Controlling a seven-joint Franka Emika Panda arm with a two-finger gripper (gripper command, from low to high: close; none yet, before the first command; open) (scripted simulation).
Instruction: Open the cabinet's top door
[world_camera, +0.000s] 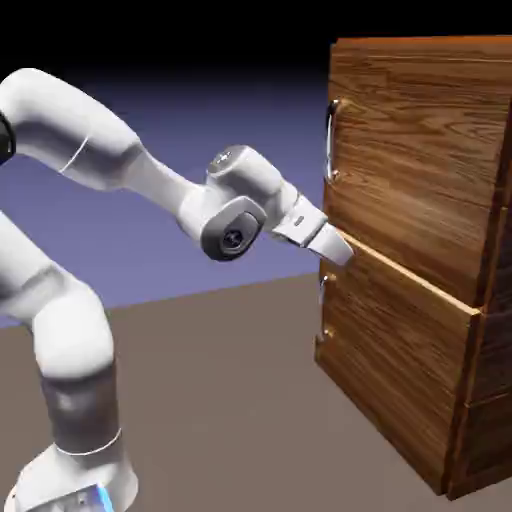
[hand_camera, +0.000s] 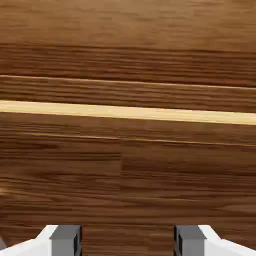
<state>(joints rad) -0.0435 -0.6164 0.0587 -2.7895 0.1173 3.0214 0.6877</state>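
1. I am reaching my white arm (world_camera: 110, 160) from the lower left of the exterior view toward the cabinet (world_camera: 420, 250), which is standing on the brown surface (world_camera: 230, 400) at the right of that view.
2. My hand (world_camera: 338, 247) is sitting at the cabinet's front, at the level of the pale tan strip (world_camera: 420, 278) that is running between the two doors; whether it is touching the wood I cannot tell.
3. The top door (world_camera: 420, 150) is filling the upper part of the cabinet, with its long silver bar handle (world_camera: 330, 140) standing upright near the door's left edge, well above my hand.
4. I am not gripping that handle; my hand is below it and slightly to its right.
5. The lower door (world_camera: 395, 370) is sitting beneath the tan strip, and its shorter silver handle (world_camera: 324, 305) is showing just under my hand.
6. In the hand view, dark wood grain is filling nearly the whole picture, with the light tan strip (hand_camera: 128, 112) crossing it from side to side above the middle.
7. My two grey fingertips (hand_camera: 65, 240) are showing at the bottom edge of the hand view, spread wide apart, with only bare wood between them.
8. My hand is holding nothing.
9. Both doors are looking closed against the cabinet front in the exterior view.
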